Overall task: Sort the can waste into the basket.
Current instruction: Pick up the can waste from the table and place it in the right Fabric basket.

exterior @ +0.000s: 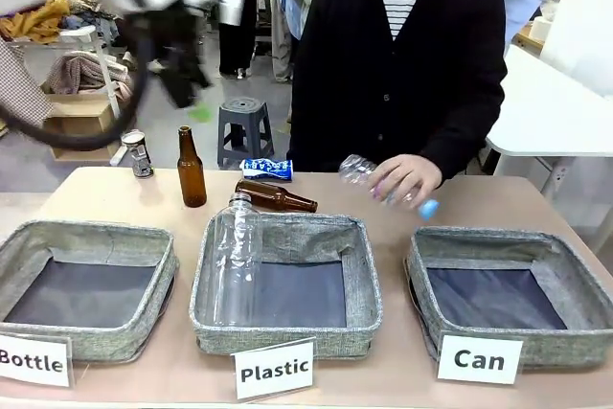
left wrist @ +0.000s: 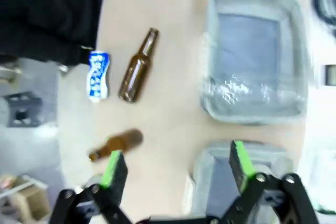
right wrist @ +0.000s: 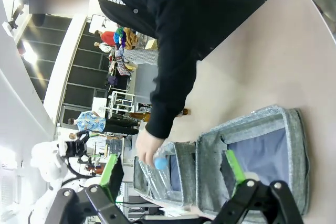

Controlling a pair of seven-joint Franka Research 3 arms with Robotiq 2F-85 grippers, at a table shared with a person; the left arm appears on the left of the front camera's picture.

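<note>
Tabletop seen frontally bears the dark can [exterior: 140, 153]; the left wrist shows the blue can [left wrist: 98, 75]. Left gripper [left wrist: 176, 153] and right gripper [right wrist: 172, 157] gape.

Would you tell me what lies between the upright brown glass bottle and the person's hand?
In the front view: a crushed blue can with white lettering, and just nearer the robot, a brown glass bottle lying on its side.

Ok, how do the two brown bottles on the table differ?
The left brown bottle stands upright; the right brown bottle lies on its side. The left one stands farther from the Plastic basket; the right one lies just behind it. Both are brown glass.
</note>
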